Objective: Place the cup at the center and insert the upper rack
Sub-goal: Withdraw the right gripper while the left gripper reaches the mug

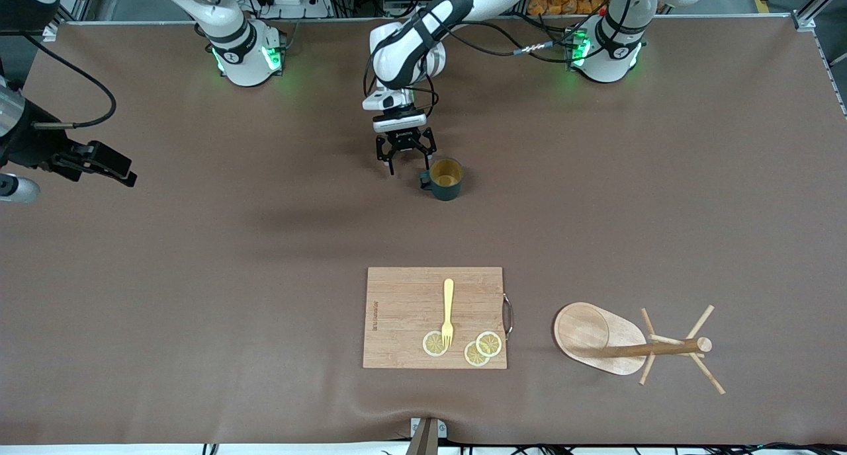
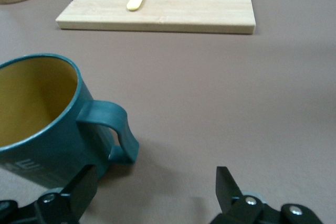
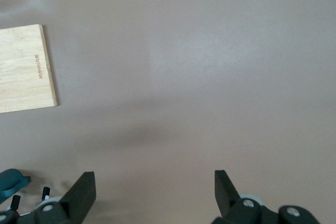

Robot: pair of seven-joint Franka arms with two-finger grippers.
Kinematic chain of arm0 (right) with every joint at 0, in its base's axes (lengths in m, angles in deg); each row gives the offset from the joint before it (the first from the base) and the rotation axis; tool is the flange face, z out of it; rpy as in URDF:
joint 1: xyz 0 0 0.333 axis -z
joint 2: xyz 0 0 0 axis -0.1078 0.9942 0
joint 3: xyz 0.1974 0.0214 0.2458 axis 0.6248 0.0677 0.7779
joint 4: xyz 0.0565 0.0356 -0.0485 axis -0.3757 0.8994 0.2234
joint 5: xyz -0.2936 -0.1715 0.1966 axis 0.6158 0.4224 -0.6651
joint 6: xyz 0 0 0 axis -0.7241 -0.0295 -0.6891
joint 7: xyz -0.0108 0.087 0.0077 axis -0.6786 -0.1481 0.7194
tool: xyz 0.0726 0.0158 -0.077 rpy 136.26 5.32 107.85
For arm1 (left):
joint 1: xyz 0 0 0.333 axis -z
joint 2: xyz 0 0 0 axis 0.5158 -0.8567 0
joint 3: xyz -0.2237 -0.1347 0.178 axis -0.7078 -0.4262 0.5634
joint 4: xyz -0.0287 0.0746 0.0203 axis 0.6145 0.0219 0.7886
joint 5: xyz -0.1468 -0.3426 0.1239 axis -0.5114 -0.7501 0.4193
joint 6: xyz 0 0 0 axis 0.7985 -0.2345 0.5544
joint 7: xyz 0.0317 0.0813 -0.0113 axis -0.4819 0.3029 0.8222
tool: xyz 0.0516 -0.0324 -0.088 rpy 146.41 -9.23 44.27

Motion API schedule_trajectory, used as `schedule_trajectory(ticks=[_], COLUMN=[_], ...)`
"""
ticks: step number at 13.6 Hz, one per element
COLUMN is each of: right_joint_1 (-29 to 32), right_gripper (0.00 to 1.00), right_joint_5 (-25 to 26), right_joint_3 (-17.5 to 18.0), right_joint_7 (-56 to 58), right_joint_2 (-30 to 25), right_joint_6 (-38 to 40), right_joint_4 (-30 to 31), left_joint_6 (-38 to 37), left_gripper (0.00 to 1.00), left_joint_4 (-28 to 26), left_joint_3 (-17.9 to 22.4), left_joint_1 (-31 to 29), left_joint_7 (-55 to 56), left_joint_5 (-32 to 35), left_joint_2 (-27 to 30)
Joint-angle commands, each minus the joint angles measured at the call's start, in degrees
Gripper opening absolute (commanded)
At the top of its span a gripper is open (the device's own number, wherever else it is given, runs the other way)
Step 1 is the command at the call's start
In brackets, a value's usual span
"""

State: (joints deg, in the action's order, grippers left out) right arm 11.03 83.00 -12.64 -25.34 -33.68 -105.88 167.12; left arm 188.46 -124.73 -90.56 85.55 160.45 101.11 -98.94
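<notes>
The left gripper (image 1: 405,152) hovers low over the bench (image 1: 198,256) with fingers (image 2: 81,190) spread wide and empty, the upright cup (image 1: 445,179) just beside one fingertip with its handle turned toward them, while the right gripper (image 3: 155,192), also wide open, waits well apart.

Left gripper (image 1: 405,156) low, right gripper (image 3: 155,195) raised (both spread)
</notes>
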Motion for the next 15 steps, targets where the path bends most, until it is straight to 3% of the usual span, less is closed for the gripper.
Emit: schedule_trajectory(ticks=[1,4,6,8,10,13,15], right_joint_1=[0.43,0.09,-0.18,-0.18,-0.53,-6.57,-6.68], right_gripper=[1.0,1.0,1.0,1.0,1.0,1.0,1.0], right_joint_5=[-2.46,-1.68,-1.6,-1.86,-1.86,-1.07,0.95], right_joint_3=[0.26,-0.71,-0.53,-0.71,-0.8,-5.79,-5.72], right_joint_7=[0.53,1.14,1.13,1.23,1.23,1.23,0.97], right_joint_2=[1.16,0.29,-0.77,-1.38,-4.53,-5.87,-4.74], right_joint_6=[3.88,4.23,9.15,8.19,4.87,3.71,4.23], right_joint_4=[-5.93,-6.19,-6.28,-5.67,-1.21,0.76,-2.83], left_joint_6=[-2.99,-4.32,-4.93,-5.2,-5.2,-5.11,-5.2], left_gripper=[1.0,1.0,1.0,1.0,1.0,1.0,1.0], left_joint_4=[2.12,3.17,4.58,4.76,4.85,4.85,4.93], left_joint_3=[0.41,0.85,1.29,1.9,2.7,3.67,3.84], left_joint_1=[0.96,1.75,2.02,2.02,2.02,2.02,1.93], left_joint_7=[4.96,5.93,6.02,6.02,6.11,6.46,7.51], left_joint_5=[4.95,5.14,5.93,7.85,8.83,8.92,8.92], left_joint_2=[-3.08,-3.61,-3.79,-3.79,-4.14,-4.58,-5.02])
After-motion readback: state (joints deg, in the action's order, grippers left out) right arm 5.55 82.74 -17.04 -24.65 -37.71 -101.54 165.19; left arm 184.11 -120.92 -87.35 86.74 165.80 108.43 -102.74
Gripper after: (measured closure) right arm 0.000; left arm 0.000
